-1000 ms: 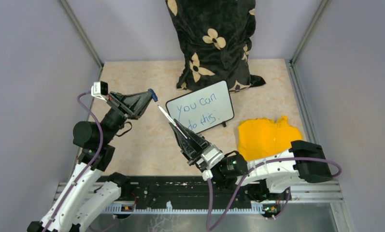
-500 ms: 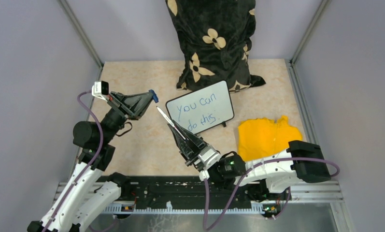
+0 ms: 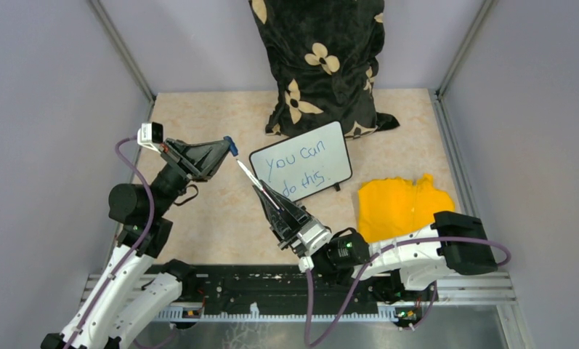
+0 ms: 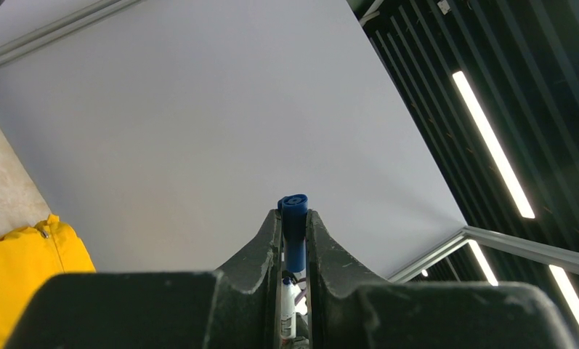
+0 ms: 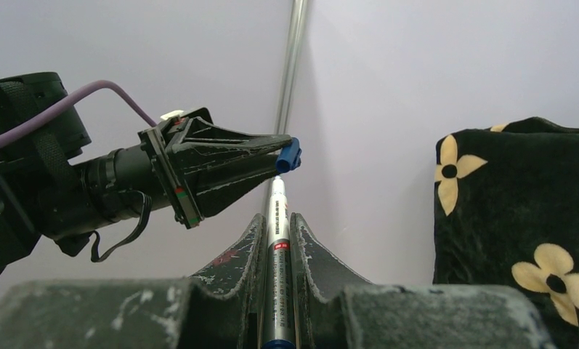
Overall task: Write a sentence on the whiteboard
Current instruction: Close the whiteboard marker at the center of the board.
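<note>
The whiteboard (image 3: 330, 140) sits at the centre of the top view on the beige counter (image 3: 213, 211), just below a black flowered pillow (image 3: 319, 65). The sentence (image 3: 297, 169), "You can do this", runs across the whiteboard in blue in two lines.

The right gripper (image 3: 264, 193), lower centre, is closed narrowly on a white marker (image 3: 247, 173). The marker points up and left, ending just left of the whiteboard's left edge. The left gripper (image 3: 227, 148), to the upper left, pinches a small blue cap (image 3: 231, 145). The marker's tip lies close beneath the cap; whether they touch I cannot tell.

A yellow cloth (image 3: 402, 205) lies at the right, just below and right of the whiteboard.
</note>
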Controlling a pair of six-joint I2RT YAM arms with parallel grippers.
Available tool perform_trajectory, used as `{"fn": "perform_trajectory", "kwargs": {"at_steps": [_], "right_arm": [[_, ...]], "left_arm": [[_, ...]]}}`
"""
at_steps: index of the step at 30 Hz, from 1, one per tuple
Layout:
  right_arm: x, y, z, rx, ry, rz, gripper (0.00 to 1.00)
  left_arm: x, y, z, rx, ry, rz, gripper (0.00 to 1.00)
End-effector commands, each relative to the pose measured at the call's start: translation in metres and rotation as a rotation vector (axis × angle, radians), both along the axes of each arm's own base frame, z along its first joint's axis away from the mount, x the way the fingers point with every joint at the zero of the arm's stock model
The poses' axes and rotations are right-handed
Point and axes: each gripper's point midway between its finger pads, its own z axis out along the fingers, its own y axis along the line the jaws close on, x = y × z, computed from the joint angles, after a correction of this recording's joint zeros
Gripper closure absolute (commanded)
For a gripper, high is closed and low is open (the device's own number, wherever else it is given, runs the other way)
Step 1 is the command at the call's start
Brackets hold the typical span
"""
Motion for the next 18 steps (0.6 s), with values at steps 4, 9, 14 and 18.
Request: {"fn": "perform_trajectory", "kwargs": {"at_steps": [4, 9, 14, 18], "right_arm": [[0.0, -0.02, 0.032, 0.15, 0.013, -0.005, 1.0], [0.0, -0.02, 0.032, 0.152, 0.014, -0.006, 1.0], [0.0, -0.021, 0.032, 0.157, 0.014, -0.006, 1.0], [0.0, -0.023, 0.033, 0.161, 0.014, -0.006, 1.0]], "left_arm": [[-0.013, 0.002, 0.012, -0.009, -0.059, -0.014, 1.0], [-0.013, 0.001, 0.009, 0.0, -0.052, -0.018, 1.0], [-0.013, 0.001, 0.005, 0.009, -0.048, -0.018, 1.0], [-0.011, 0.001, 0.002, 0.01, -0.036, -0.012, 1.0]]}}
